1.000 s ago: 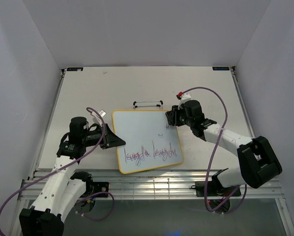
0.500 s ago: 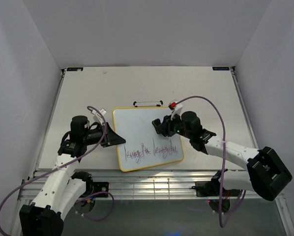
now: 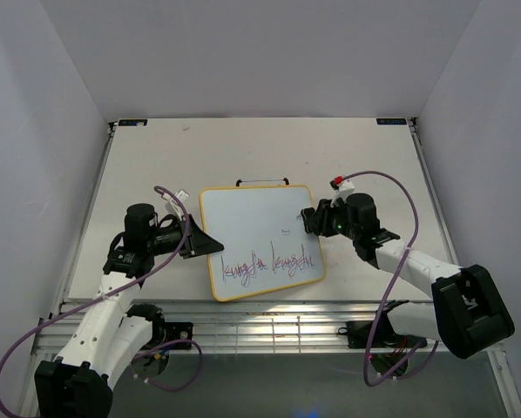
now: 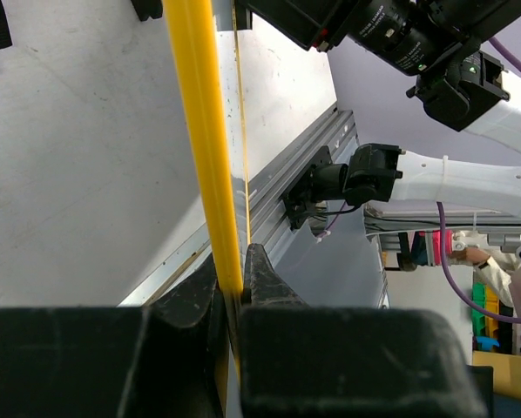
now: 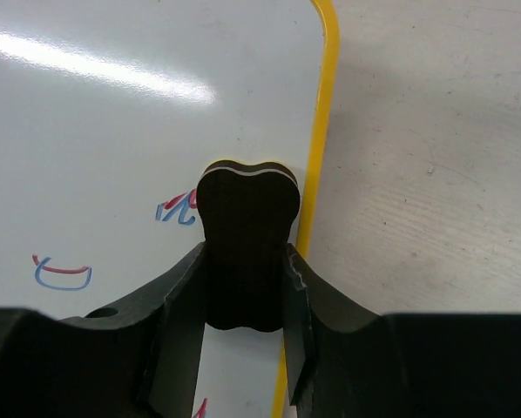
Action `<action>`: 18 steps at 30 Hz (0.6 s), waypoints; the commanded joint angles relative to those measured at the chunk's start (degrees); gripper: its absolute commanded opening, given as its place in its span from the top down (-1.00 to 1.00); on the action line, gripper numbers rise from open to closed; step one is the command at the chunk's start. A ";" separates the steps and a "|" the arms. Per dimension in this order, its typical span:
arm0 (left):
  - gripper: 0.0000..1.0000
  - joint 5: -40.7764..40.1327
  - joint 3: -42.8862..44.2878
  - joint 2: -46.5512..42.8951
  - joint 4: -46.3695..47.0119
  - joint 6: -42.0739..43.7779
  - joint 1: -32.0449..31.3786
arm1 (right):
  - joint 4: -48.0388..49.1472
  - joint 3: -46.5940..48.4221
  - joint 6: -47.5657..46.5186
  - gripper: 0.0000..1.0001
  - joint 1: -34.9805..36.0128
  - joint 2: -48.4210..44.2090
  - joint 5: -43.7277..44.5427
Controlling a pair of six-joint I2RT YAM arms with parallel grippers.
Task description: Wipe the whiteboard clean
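The whiteboard (image 3: 256, 235), white with a thin yellow frame, is held at a tilt over the table's middle. A line of red-purple handwriting (image 3: 269, 264) runs along its near part, with a small mark (image 3: 284, 232) above it. My left gripper (image 3: 206, 247) is shut on the board's left edge; the left wrist view shows the yellow frame (image 4: 204, 131) pinched between the jaws. My right gripper (image 3: 309, 219) is shut on the black eraser (image 5: 246, 252), which rests on the board by its right edge, beside small scribbles (image 5: 178, 207).
The board's black wire stand (image 3: 262, 183) lies just behind it. A metal rail (image 3: 269, 318) runs along the table's near edge. White walls enclose the table on three sides.
My right gripper swept with the eraser from the board's right edge toward its middle and back to the right edge. The left gripper held still on the frame.
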 commanded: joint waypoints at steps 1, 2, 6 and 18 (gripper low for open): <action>1.00 4.29 0.57 -1.77 9.27 7.19 -0.83 | -4.78 -0.41 -1.17 0.46 2.92 -0.83 -5.29; 1.00 4.02 0.57 -1.77 9.35 7.10 -0.83 | -4.43 -0.15 -1.17 0.46 4.41 -1.45 -5.64; 1.00 4.20 0.40 -1.78 9.44 7.01 -0.83 | -5.11 3.52 -2.31 0.46 15.90 -2.25 -1.98; 1.00 4.46 0.48 -1.69 9.62 6.92 -0.83 | -2.66 5.31 0.23 0.48 28.96 -0.58 12.51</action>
